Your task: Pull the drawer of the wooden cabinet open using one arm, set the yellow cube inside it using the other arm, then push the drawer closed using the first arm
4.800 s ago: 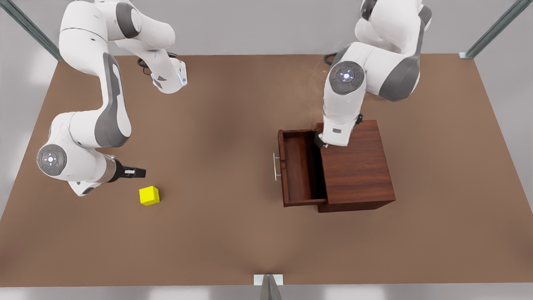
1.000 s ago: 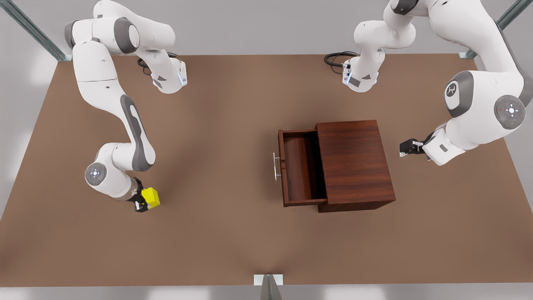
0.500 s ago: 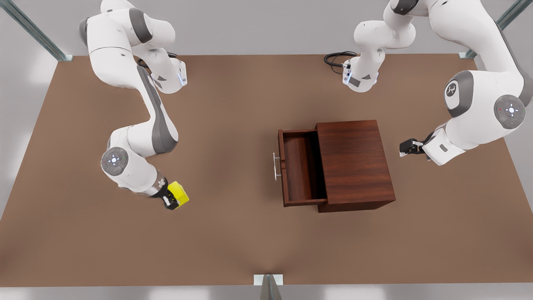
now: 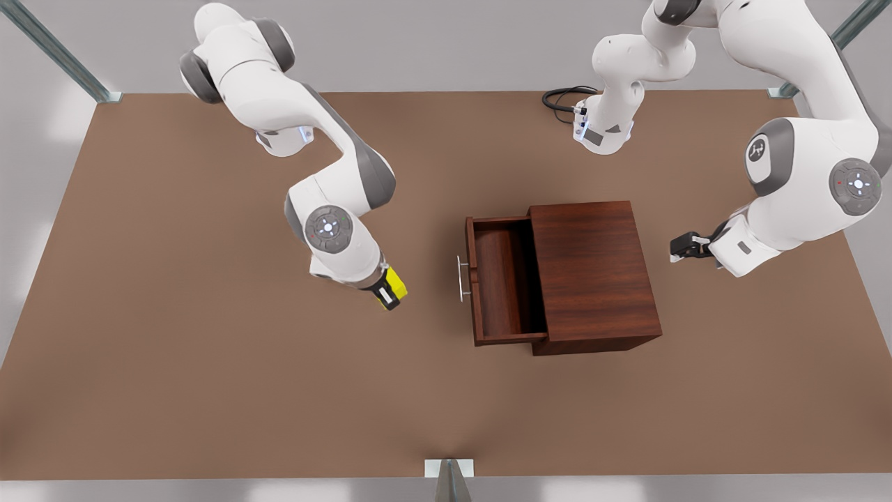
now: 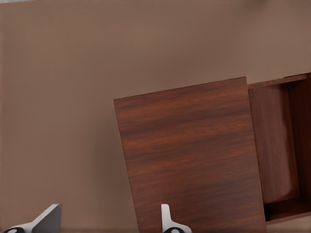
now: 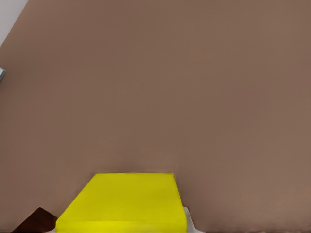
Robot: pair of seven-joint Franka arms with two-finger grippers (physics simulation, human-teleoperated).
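The wooden cabinet point(image 4: 592, 272) stands right of the table's middle in the front view. Its drawer point(image 4: 498, 279) is pulled out toward the front view's left, silver handle point(image 4: 462, 277) leading, and its inside is bare. My right gripper point(image 4: 389, 291) is shut on the yellow cube point(image 4: 396, 282), a short way to the left of the handle. The right wrist view has the cube point(image 6: 124, 201) close up over bare table. My left gripper point(image 4: 679, 247) waits open beside the cabinet's far side. Its wrist view looks onto the cabinet top point(image 5: 189, 155) and the drawer point(image 5: 279, 141).
The brown table point(image 4: 209, 390) runs wide around the cabinet. Both arm bases point(image 4: 282, 136) stand along the back edge, with a black cable point(image 4: 561, 97) by the base on the front view's right. Metal frame posts point(image 4: 449, 481) stand at the front edge and back corners.
My right gripper closed on the yellow cube, lifted it and carried it from the front view's left to near the drawer handle. The left arm moved from over the cabinet to beside it.
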